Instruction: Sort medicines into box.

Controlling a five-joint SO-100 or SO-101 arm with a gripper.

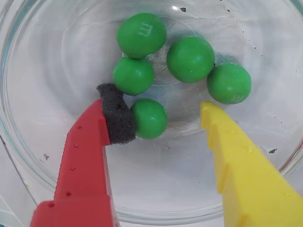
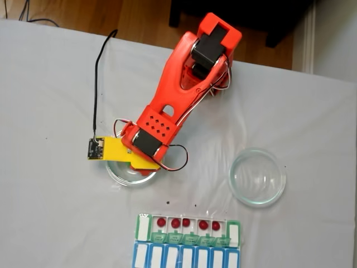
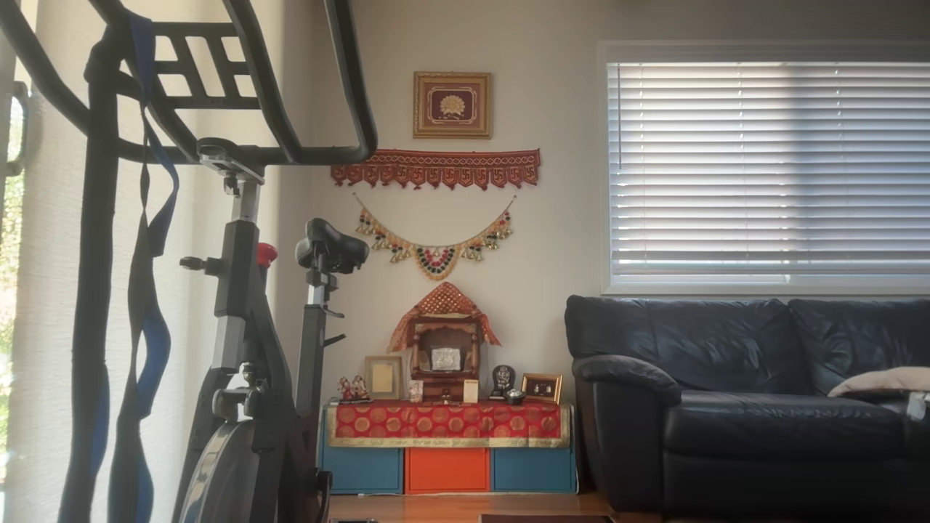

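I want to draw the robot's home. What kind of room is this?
Most likely a living room in someone's home: there's a sofa, an exercise bike and a small shrine by the wall.

The pincer (image 1: 168, 116) reaches into a clear glass dish (image 1: 42, 142) with its jaws spread wide, red finger (image 1: 85, 161) on the left with a dark foam pad (image 1: 116, 113) at its tip, yellow finger (image 1: 241, 165) on the right. Five green balls (image 1: 190, 59) lie on the dish floor. The lowest ball (image 1: 149, 118) sits against the foam pad, well apart from the yellow finger.
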